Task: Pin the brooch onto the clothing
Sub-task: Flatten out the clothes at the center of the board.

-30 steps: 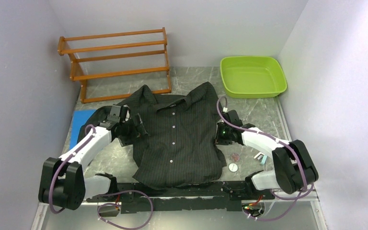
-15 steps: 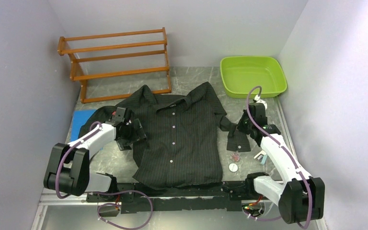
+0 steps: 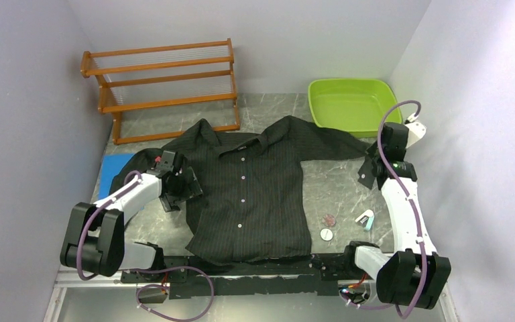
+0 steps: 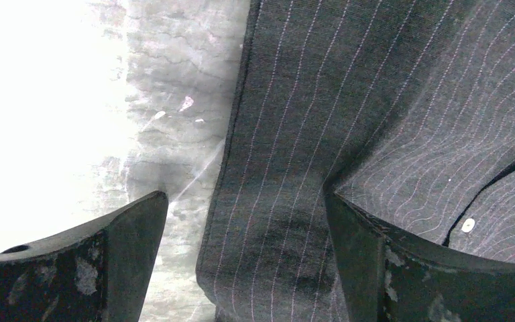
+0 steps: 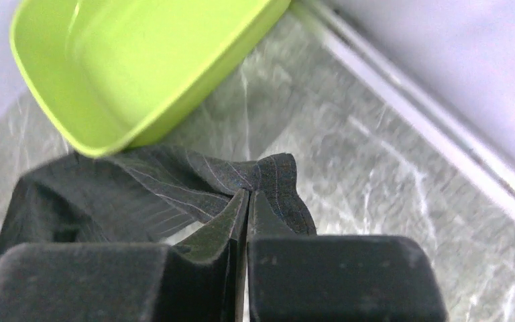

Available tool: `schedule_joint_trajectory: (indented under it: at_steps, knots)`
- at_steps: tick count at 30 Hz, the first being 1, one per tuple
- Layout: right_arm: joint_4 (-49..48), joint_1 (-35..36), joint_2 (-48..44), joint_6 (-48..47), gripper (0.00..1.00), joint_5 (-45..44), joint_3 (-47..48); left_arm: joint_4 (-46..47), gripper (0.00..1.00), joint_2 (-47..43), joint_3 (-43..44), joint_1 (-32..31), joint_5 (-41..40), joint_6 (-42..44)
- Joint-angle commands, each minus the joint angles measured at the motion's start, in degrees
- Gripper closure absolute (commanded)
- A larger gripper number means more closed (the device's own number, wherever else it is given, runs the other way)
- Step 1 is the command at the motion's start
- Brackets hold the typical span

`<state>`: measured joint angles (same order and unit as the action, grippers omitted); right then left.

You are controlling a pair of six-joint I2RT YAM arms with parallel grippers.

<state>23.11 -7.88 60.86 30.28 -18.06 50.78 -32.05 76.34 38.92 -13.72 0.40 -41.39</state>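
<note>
Item: shirt (image 3: 248, 194), frame centre, flat on table (image 3: 338, 184). Change: my right gripper (image 3: 370, 169), clamped on sleeve (image 3: 328, 143), has drawn it out toward upper right (near green tub (image 3: 354, 106)). Other: left gripper (image 4: 245, 221) jaws wide, astride shirt's left edge. Sleeve off front; pinning not begun.

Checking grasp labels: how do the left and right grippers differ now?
Jaws: left gripper stands open; right gripper is shut on the sleeve. Place: left gripper straddles a strip of the pinstriped shirt beside its body; right gripper holds the sleeve stretched out near the green tub. Both are on the same shirt.
</note>
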Motion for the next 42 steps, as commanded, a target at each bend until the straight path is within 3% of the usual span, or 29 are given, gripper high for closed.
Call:
schedule_joint_trajectory:
  at_steps: [1,2,3,4,6,8,12,15,20,26,33,36,42]
  knots:
    - [-5.0,-1.8,-0.5,0.7,0.77,-6.3,4.3,-1.9,0.06,-2.5,-0.2,-0.1,-2.2,0.3]
    - [-5.6,-1.9,-0.9,0.9,0.6,-6.7,4.8,-1.8,0.06,-3.1,-0.2,-0.1,-1.8,0.6]
    - [-6.8,-1.9,-1.3,0.4,0.32,-5.9,5.0,-1.8,0.06,-3.7,-0.1,0.0,-1.3,0.8]
    - [-7.9,-1.9,-1.7,-0.6,0.16,-2.6,5.1,-2.1,0.06,-4.4,0.2,-0.1,-1.0,0.9]
    - [-8.1,-1.9,-1.7,-2.9,0.06,3.0,5.8,-3.0,0.05,-6.4,1.0,0.0,-0.3,1.6]
    - [-6.4,-1.8,-0.9,-3.3,0.04,12.4,6.6,-4.7,0.05,-8.7,2.7,-0.1,0.3,1.9]
    - [-4.2,-0.3,1.8,-2.1,0.04,29.6,4.1,-7.5,0.05,-14.1,5.0,-0.1,3.7,2.7]
    - [-3.2,5.2,3.5,-1.9,0.04,34.4,-1.0,-9.5,0.05,-15.9,5.6,0.0,7.2,1.9]
    - [-0.3,15.1,3.4,-0.6,0.13,33.4,-9.2,-16.2,0.07,-17.4,5.0,-0.1,10.9,-1.5]
    - [2.7,21.2,1.1,4.0,0.27,35.6,-18.2,-15.1,0.1,-20.6,-1.0,-0.1,24.8,-6.4]
    - [5.9,31.9,0.3,10.0,0.32,31.0,-22.6,-21.1,0.07,-24.2,-2.5,-2.2,19.3,-11.9]
    - [5.6,34.0,0.8,11.2,0.39,30.1,-24.3,-17.8,0.09,-24.7,-5.4,-2.3,22.5,-13.3]
    - [6.2,37.5,3.4,11.2,0.55,27.6,-25.0,-17.6,0.21,-23.7,-8.8,-3.6,23.0,-14.9]
